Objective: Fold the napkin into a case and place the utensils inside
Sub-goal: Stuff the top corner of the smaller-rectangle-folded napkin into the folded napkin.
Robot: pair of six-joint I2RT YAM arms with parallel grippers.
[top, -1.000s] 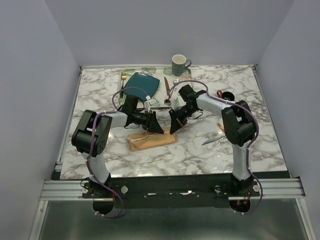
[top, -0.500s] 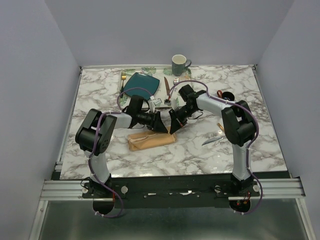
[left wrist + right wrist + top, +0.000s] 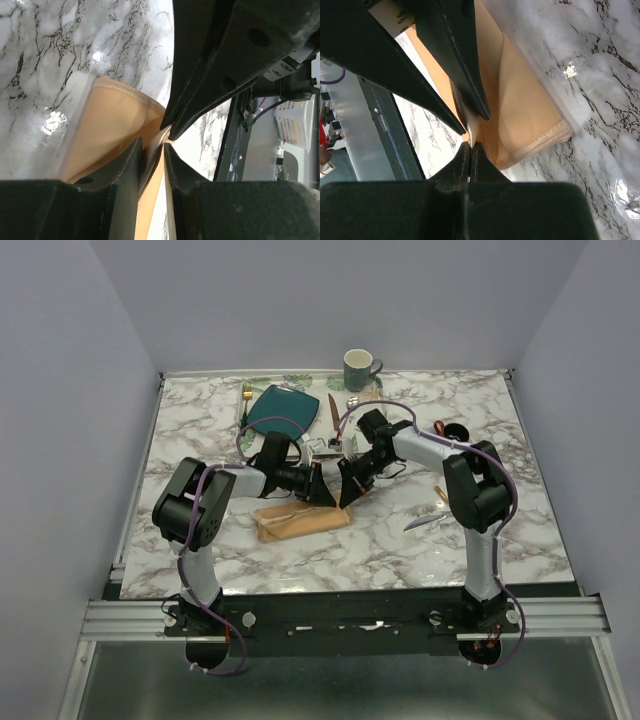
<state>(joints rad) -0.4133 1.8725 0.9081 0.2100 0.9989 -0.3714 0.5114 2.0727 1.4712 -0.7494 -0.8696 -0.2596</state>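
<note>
A white marble worktop (image 3: 380, 550) veined in grey sits inside a pale lavender booth. At the upper left of the top view lie a dark-handled gold fork (image 3: 245, 400) and a teal plate (image 3: 284, 408). A brown-handled knife (image 3: 333, 408) lies just right of the plate, and a green mug (image 3: 358, 368) stands further up. Below centre lies the napkin (image 3: 300, 522), folded into a long peach-tan band. The left end effector (image 3: 322, 496) points down at the band's upper right part. In its wrist view its fingers (image 3: 132, 165) stand a narrow gap apart with a ridge of cloth between them; whether they pinch it I cannot tell. Just beside it, tip to tip, the right end effector (image 3: 347, 496) is closed on the same raised ridge of napkin. Toward the right, well apart from the napkin, lies the silver-grey table knife (image 3: 425, 522).
</note>
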